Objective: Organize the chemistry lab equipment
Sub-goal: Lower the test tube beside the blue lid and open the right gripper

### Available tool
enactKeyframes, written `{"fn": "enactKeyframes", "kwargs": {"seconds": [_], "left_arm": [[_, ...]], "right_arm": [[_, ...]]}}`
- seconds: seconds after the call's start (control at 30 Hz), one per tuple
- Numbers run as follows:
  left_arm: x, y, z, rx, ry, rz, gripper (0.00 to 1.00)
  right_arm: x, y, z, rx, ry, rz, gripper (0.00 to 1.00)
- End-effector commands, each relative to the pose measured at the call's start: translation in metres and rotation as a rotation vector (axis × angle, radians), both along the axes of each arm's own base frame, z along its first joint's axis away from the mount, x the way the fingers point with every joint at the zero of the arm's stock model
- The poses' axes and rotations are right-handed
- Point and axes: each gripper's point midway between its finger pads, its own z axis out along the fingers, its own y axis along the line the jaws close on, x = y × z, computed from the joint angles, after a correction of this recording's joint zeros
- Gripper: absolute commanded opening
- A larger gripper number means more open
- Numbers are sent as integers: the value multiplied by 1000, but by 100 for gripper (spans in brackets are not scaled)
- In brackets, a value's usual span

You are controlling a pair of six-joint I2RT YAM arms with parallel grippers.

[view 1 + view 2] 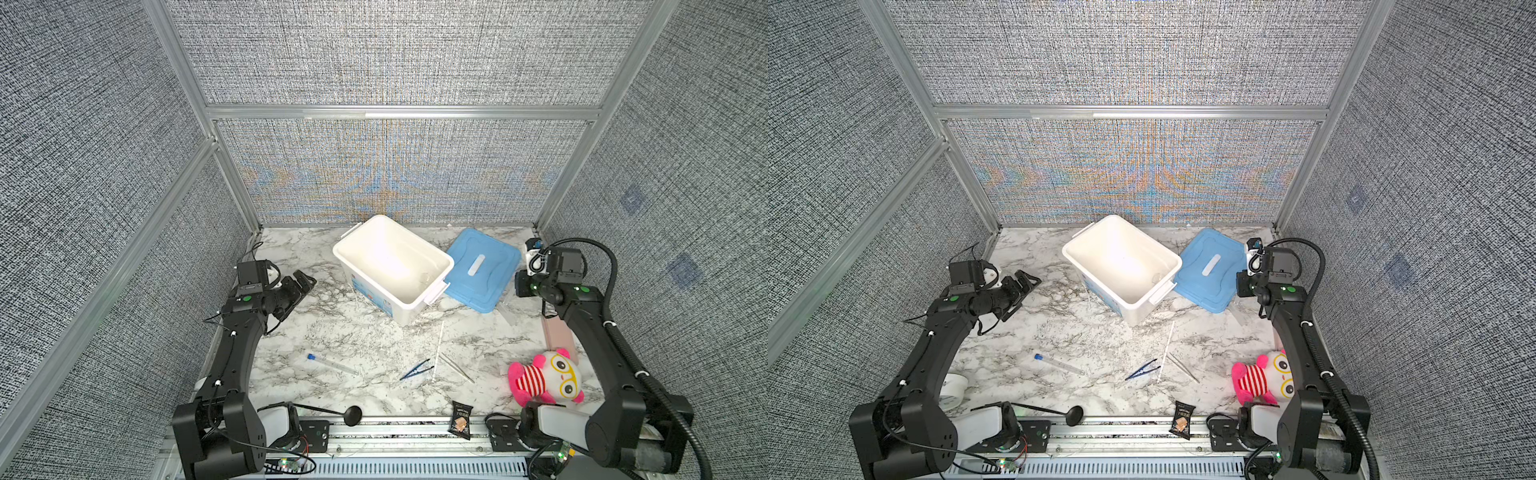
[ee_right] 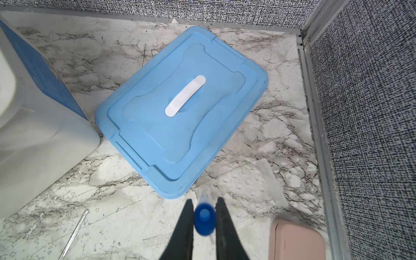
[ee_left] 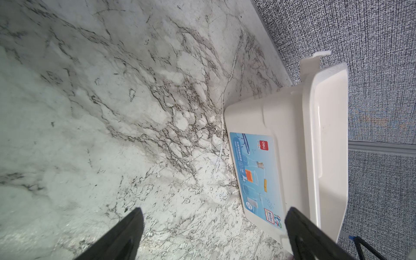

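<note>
– Marbled surface [image 1: 316,324], grey woven walls all round. Where does the equipment lie?

– Mostly loose toward the front. The dark blue tweezers [image 1: 415,369], white stick [image 1: 437,353] and silver tweezers [image 1: 457,368] lie close together, and the second tube [image 1: 332,363] is well apart on the left. The white bin [image 1: 415,239] stands open at the back, with the blue lid [image 1: 490,257] flat just beside it.

– And the pincers?

– The right pincer [image 2: 204,199] is narrowed on the blue cap of the held tube [image 2: 204,216], up above the surface near the lid's edge. The left pincer [image 3: 213,210] gapes wide, holding nothing, beside the bin's labelled wall.

– What worries you?

– The grip sits on the cap alone, and the clear body juts past the fingertips. I'd judge it could pivot or slip if swung quickly toward the bin. Carried low, the jutting end might clip the rim. Released from too high, the tube might bounce.

– Anything else?

– The plush toy [image 1: 544,378] and snack packet [image 1: 461,419] lie near the front. Neither is lab gear, so a careless sweep could take them in.
</note>
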Motion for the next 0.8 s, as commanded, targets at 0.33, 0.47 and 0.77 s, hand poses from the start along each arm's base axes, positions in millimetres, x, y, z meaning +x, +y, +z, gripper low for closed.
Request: {"fn": "enactKeyframes", "kwargs": {"seconds": [0.33,0.47,0.77], "left_arm": [[5,0,5,4,-6,-12,99],[7,0,3,0,-2,-12,99],[5,1,2,4,5,-8,99]], "right_arm": [[-5,1,-25,21,34,-14,18],[-6,1,-29,22,43,-14,21],[-6,-3,-29,3,50,-26,24]]}}
